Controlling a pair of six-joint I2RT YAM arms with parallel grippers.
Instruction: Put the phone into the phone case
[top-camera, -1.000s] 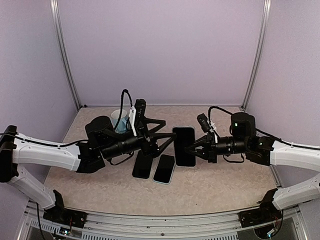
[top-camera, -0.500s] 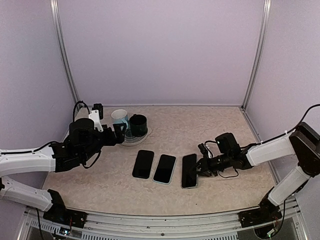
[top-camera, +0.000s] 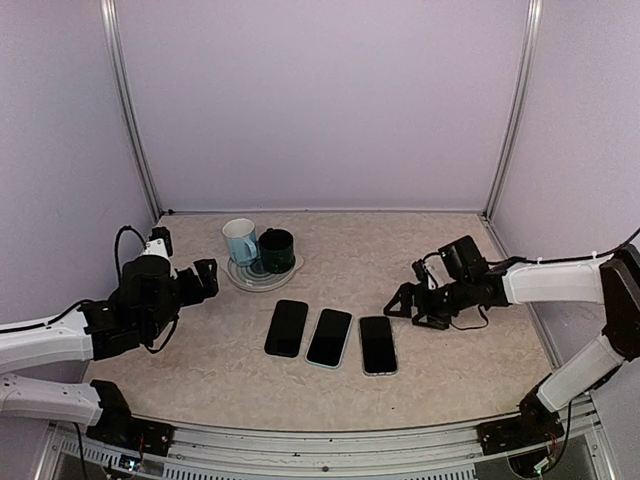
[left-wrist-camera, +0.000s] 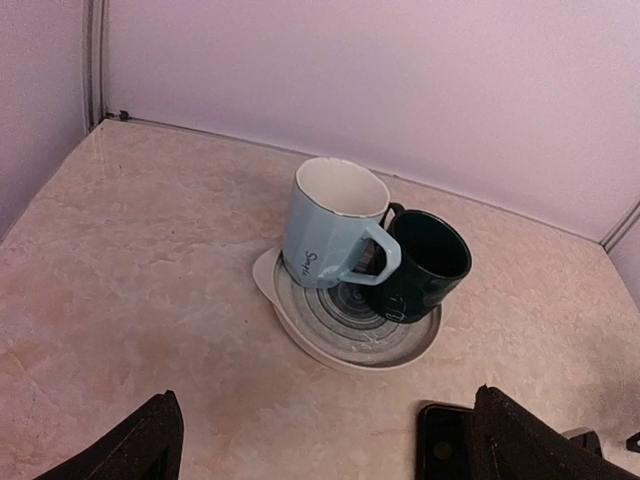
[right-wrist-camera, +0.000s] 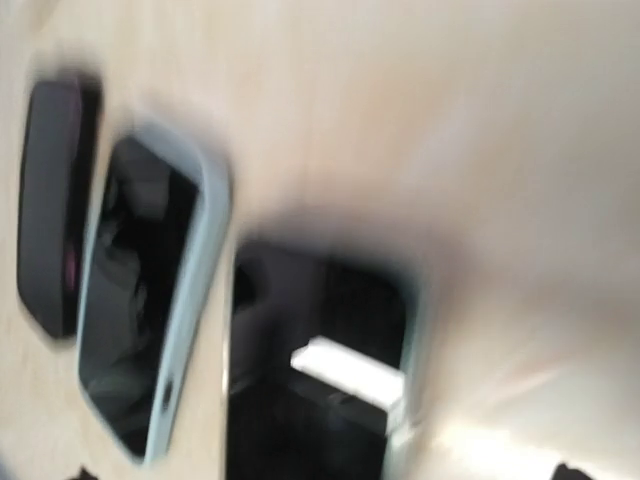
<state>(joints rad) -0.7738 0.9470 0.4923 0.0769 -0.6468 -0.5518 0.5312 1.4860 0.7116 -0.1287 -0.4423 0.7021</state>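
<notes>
At the left of the overhead view the left gripper (top-camera: 207, 279) is hovering above the surface (top-camera: 200, 365), well apart from the flat items. Its wrist view is showing what the overhead cannot: its fingers (left-wrist-camera: 135, 445) are standing wide apart at the lower corners of the frame with nothing between them, so it is released. That view is also giving a close look at the plate (left-wrist-camera: 300, 340), where a pale blue mug (left-wrist-camera: 335, 225) and a dark mug (left-wrist-camera: 425, 265) are standing upright and touching. It is catching only a corner of the black slab (left-wrist-camera: 445, 450) at its bottom edge. In the lower centre of the overhead view, a row is lying flat: the black slab, then another phone with a pale blue rim, then the phone (top-camera: 377, 344) on the right, in its clear case. The blurred right wrist view is showing all three from close up, with a pale edge along one side of the phone. At centre right the right gripper (top-camera: 398, 305) is hanging near the phone's far end without touching it, its fingers looking parted and gripping nothing. Counting: two grippers, two mugs, one plate, three flat items.
</notes>
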